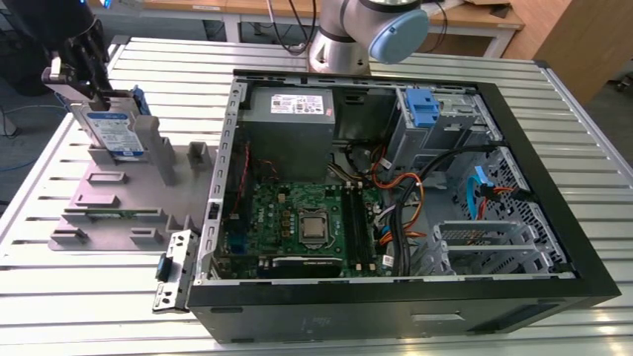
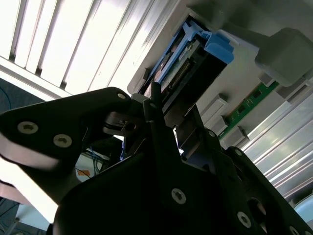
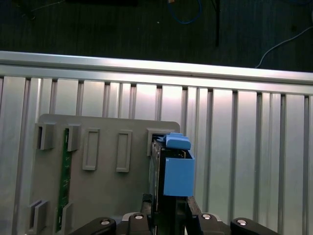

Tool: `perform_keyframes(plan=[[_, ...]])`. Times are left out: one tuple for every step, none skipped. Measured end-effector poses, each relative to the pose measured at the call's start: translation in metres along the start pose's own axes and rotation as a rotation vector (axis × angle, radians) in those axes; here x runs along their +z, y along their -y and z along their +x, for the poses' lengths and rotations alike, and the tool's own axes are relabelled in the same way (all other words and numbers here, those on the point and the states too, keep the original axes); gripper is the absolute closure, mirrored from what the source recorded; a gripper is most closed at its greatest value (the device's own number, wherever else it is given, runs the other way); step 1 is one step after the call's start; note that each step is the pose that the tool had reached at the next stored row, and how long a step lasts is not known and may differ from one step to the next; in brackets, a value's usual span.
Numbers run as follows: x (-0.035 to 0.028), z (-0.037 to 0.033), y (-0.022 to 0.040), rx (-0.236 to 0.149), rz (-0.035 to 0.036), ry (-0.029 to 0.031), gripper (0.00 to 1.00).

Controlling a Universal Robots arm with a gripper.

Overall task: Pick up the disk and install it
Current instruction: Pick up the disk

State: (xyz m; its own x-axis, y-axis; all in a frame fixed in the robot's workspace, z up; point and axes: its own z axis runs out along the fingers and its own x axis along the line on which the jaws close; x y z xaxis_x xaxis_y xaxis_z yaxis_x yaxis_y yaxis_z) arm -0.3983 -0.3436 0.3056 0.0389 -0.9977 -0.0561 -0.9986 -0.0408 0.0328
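The disk [image 1: 112, 127] is a silver hard drive with a blue-and-white label and blue side rails. It stands on edge at the far corner of the grey slotted tray [image 1: 109, 200], on the exterior view's left. My gripper [image 1: 87, 95] comes down onto its top edge and is shut on the disk. Both wrist views show it from above: the disk's blue rail [image 3: 177, 174] sits between my fingers [image 3: 168, 213], and its connector edge [image 2: 183, 71] runs out past my gripper [image 2: 171, 107]. I cannot tell whether the disk's lower edge still rests in the tray slot.
An open black computer case [image 1: 554, 222] lies on the slatted metal table [image 1: 59, 297], with a grey power supply [image 1: 292, 111], a motherboard [image 1: 307, 222] and a drive bay with a blue latch [image 1: 423, 107]. A green memory stick [image 3: 62, 181] lies in the tray. A loose bracket [image 1: 170, 271] lies beside the case.
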Motion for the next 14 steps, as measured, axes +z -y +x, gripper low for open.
perform_keyframes(plan=[[0.0000,0.0000,0.0000,0.000,-0.0001,0.0000,0.64],[-0.0001,0.0001,0.0000,0.000,-0.0002,-0.0001,0.64],[0.0000,0.0001,0.0000,0.000,-0.0001,-0.0001,0.64],[0.0000,0.0002,0.0000,0.000,-0.0001,-0.0001,0.64],[0.0000,0.0002,0.0000,0.000,-0.0001,-0.0001,0.64],[0.0000,0.0002,0.0000,0.000,-0.0001,-0.0001,0.64],[0.0000,0.0003,0.0000,0.000,-0.0001,0.0000,0.64],[0.0000,0.0003,0.0000,0.000,-0.0001,0.0000,0.65],[0.0000,0.0004,0.0000,0.000,-0.0001,0.0000,0.65],[0.0000,0.0004,0.0000,0.000,0.0000,0.0000,0.65],[0.0000,0.0004,0.0000,0.000,-0.0001,-0.0001,0.65],[0.0000,0.0005,0.0000,0.000,0.0000,0.0000,0.65],[0.0000,0.0005,0.0000,0.000,0.0000,0.0000,0.65],[0.0000,0.0005,0.0000,0.003,0.0002,0.0000,0.65]])
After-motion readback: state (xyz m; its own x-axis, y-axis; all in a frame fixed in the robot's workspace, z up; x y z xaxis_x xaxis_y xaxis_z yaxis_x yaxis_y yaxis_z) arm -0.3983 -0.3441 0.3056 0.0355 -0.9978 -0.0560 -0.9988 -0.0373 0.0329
